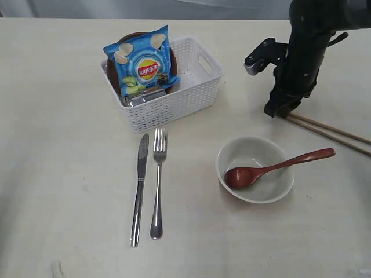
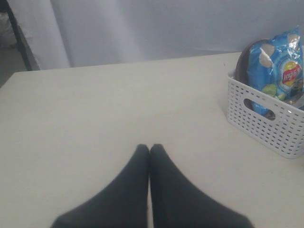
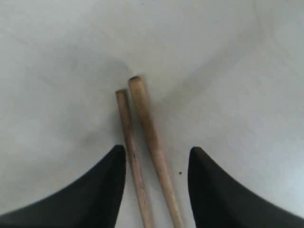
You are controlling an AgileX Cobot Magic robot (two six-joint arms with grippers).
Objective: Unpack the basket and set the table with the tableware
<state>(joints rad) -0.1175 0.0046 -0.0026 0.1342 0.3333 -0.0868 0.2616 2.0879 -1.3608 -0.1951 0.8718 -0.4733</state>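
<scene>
The white basket (image 1: 191, 98) (image 2: 266, 123) stands at the back of the table (image 1: 69, 174), holding the dark brown plate (image 1: 169, 58) (image 2: 247, 59) and a steel cup (image 1: 145, 97) behind a blue chips bag (image 1: 142, 63). In front lie the knife (image 1: 139, 188) and fork (image 1: 158, 182). The off-white bowl (image 1: 255, 171) holds the wooden spoon (image 1: 278, 167). Two chopsticks (image 1: 336, 134) (image 3: 142, 142) lie on the table at the right. My right gripper (image 1: 278, 113) (image 3: 156, 152) is open, its fingers either side of the chopsticks' ends. My left gripper (image 2: 149, 148) is shut on nothing, out of the exterior view.
In the left wrist view, a grey curtain (image 2: 142, 28) hangs behind the table's far edge.
</scene>
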